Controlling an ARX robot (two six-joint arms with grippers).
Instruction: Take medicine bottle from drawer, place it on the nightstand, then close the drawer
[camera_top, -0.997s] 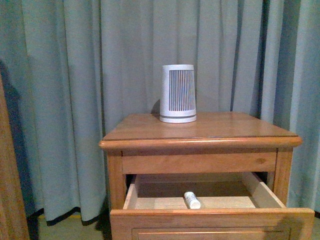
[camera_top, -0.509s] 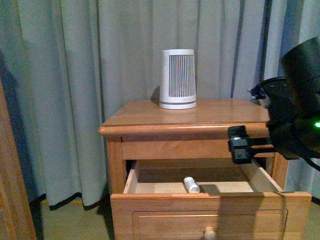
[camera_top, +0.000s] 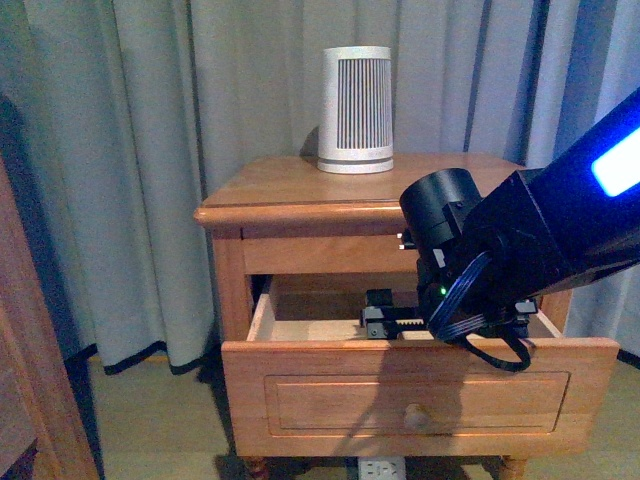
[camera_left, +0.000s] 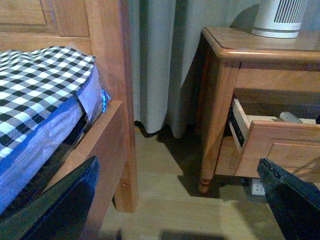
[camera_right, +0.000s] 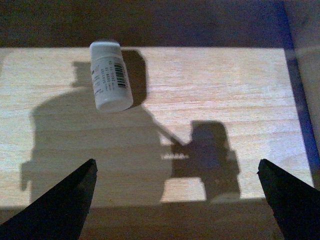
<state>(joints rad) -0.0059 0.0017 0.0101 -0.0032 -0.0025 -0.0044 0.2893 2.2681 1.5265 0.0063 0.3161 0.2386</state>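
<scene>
the right arm is cased in matte black, with a round cylindrical joint housing. a bright blue light strip and a small green lamp are set into it. dark ribbed cables are looped beneath. a toothed rail is carried on the right gripper, and its fingers are black wedges.

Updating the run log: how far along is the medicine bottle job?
Done: the drawer stands pulled open. In hand: the right gripper hangs open above the medicine bottle, which lies on its side on the drawer floor, not yet gripped. Remaining: grasp it, set it on the nightstand top, close the drawer.
</scene>
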